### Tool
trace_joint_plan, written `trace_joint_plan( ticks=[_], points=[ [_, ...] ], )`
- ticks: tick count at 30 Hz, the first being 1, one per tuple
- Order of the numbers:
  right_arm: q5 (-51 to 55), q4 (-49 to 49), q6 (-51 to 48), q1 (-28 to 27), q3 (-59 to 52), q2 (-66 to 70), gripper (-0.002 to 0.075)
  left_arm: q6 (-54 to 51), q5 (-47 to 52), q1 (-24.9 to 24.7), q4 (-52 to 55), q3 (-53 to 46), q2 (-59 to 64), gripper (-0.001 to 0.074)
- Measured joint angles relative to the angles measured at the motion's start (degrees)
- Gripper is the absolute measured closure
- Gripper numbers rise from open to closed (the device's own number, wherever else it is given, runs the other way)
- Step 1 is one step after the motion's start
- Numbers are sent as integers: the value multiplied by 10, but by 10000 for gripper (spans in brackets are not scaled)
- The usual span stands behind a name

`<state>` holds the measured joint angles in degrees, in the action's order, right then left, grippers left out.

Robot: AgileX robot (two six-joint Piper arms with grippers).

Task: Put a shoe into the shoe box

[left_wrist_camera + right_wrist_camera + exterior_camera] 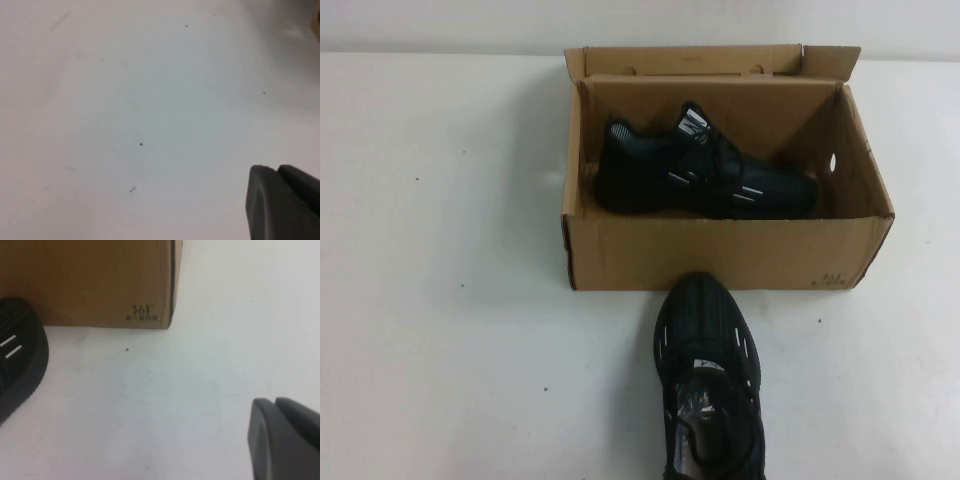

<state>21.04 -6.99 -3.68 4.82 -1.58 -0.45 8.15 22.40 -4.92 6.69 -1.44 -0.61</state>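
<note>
The shoe box [720, 250] is seen open on the white tabletop [450, 300], its flaps raised at the far side and a round hole in its right end wall; a matching black sneaker [705, 170] is laid on its side inside it. The shoe [708, 385] is set on the tabletop just in front of the shoe box's near wall (toe towards the box, close to it), outside the box. The left gripper [285, 205] is held over bare tabletop; the right gripper [285, 440] is held near the shoe box's printed lower corner, beside the shoe; the fingers of both are shut, with nothing between them.
</note>
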Motion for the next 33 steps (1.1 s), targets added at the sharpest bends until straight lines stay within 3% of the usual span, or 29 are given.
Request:
trace_joint_plan(
  ticks=[33],
  points=[
    [-2,-17,0,0,0,0,743,0,-15,0,48,0,0,736]
  ],
)
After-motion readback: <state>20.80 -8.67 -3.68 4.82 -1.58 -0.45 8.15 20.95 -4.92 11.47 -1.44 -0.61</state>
